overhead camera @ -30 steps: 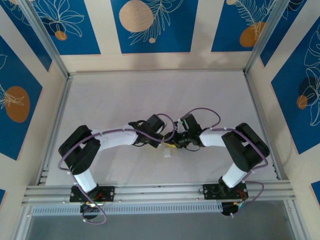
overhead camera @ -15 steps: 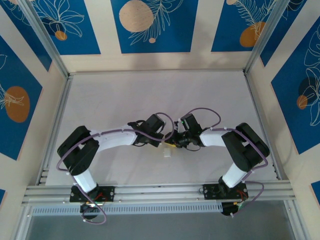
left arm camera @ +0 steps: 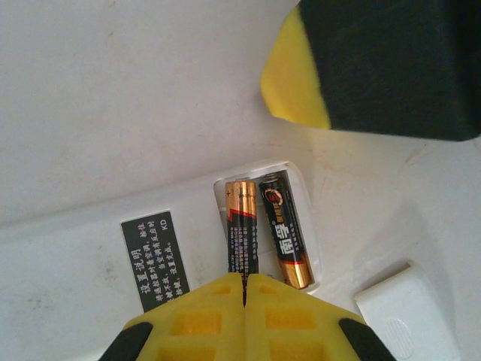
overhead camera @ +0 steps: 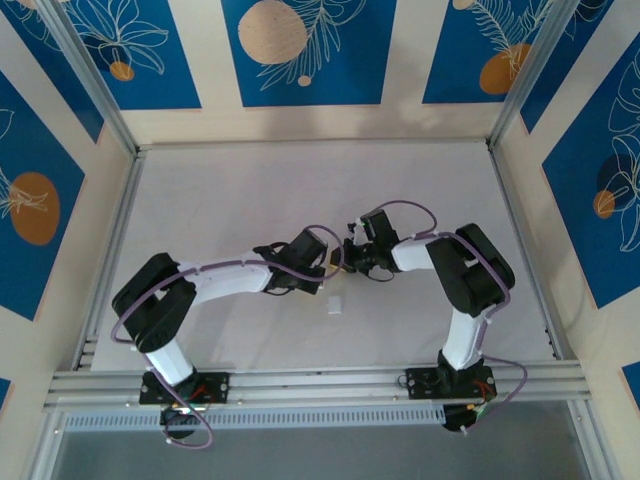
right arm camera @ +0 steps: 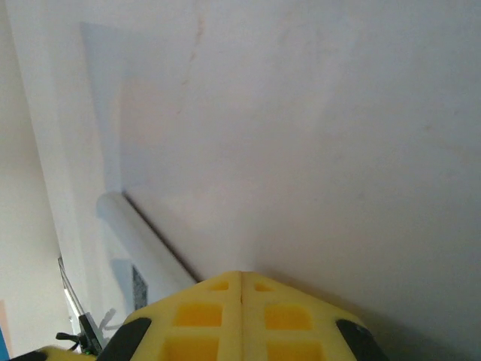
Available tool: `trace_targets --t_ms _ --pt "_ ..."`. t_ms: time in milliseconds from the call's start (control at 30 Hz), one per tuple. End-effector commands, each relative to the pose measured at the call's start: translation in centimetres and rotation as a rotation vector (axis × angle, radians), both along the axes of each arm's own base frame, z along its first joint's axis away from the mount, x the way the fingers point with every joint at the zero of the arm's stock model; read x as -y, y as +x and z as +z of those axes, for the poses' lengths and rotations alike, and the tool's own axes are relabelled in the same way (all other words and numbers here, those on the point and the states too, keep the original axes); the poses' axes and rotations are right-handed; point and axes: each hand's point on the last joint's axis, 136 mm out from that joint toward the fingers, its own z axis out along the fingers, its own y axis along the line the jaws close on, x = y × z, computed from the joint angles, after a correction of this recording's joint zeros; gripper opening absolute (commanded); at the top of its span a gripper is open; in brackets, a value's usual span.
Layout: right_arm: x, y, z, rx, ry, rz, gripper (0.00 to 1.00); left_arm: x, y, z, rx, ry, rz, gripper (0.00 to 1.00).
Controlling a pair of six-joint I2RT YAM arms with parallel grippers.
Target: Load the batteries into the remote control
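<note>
The white remote control lies face down on the table, its battery bay open beside a black label. Two batteries lie side by side in the bay, a left battery and a right battery, gold ends pointing opposite ways. My left gripper is shut, and its joined tips rest over the near end of the left battery. A yellow-padded finger of my right gripper hangs just beyond the remote. My right gripper is shut with nothing in it, over bare table.
A small loose white piece lies right of the remote, seen from above as a white piece just in front of the two wrists. Both arms meet at the table's middle. Aluminium rails run along the near edge.
My right gripper has gone from part open to shut, and that arm has swung farther out over the table, away from the remote. My left arm has barely moved.
</note>
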Motion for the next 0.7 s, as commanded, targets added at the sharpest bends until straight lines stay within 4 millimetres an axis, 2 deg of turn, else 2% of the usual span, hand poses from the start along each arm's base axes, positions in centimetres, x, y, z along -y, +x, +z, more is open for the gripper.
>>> trace_targets --t_ms 0,367,667 --pt "-1.0 -0.2 0.5 0.004 0.045 0.044 0.0 0.4 -0.1 0.7 0.016 -0.032 0.023 0.06" --pt "-1.1 -3.2 0.2 -0.005 0.021 0.061 0.0 0.4 -0.2 0.4 0.011 -0.04 0.025 0.06" --pt "-1.0 -3.3 0.2 -0.008 0.016 0.058 0.0 0.8 -0.6 0.0 0.017 -0.049 -0.002 0.06"
